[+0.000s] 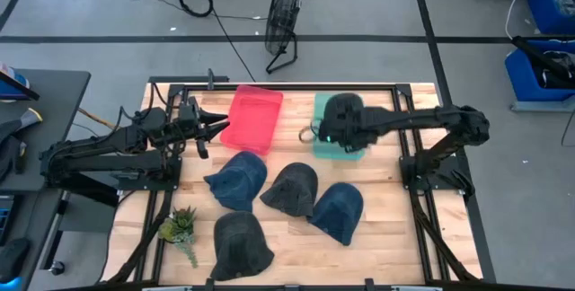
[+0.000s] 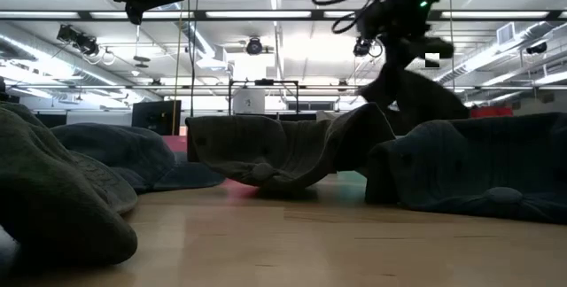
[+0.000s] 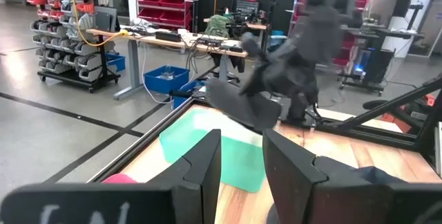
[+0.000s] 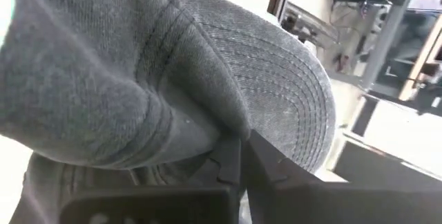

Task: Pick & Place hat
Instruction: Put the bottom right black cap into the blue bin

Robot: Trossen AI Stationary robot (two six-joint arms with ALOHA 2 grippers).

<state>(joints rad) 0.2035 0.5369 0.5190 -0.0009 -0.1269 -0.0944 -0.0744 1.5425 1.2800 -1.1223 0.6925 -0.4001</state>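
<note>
My right gripper (image 1: 331,131) is shut on a dark grey hat (image 1: 344,111) above the green tray (image 1: 321,102). The left wrist view shows that hat (image 3: 290,72) hanging under the right arm, its brim (image 3: 238,106) sticking out over the green tray (image 3: 207,141). In the low view the hat (image 2: 416,92) hangs behind the hats on the table. My left gripper (image 1: 214,127) is open and holds nothing, beside the red tray (image 1: 252,119). Several more hats lie crown-up on the wood: blue (image 1: 238,180), dark grey (image 1: 292,188), blue (image 1: 340,212), dark grey (image 1: 241,244). My right gripper pinches the dark grey hat between its two fingers (image 4: 231,158), where the crown's folded cloth (image 4: 186,131) meets the stitched brim (image 4: 290,113). The hat bunches around the fingers and hangs below the gripper, over the green tray; whether it is fully clear of the tray does not show.
A small potted plant (image 1: 180,228) stands near the table's near-left corner. The red tray and green tray sit side by side at the far edge. The hats fill the middle of the table; bare wood shows to the near right (image 1: 395,246). Black frame rails (image 1: 418,192) run along both sides.
</note>
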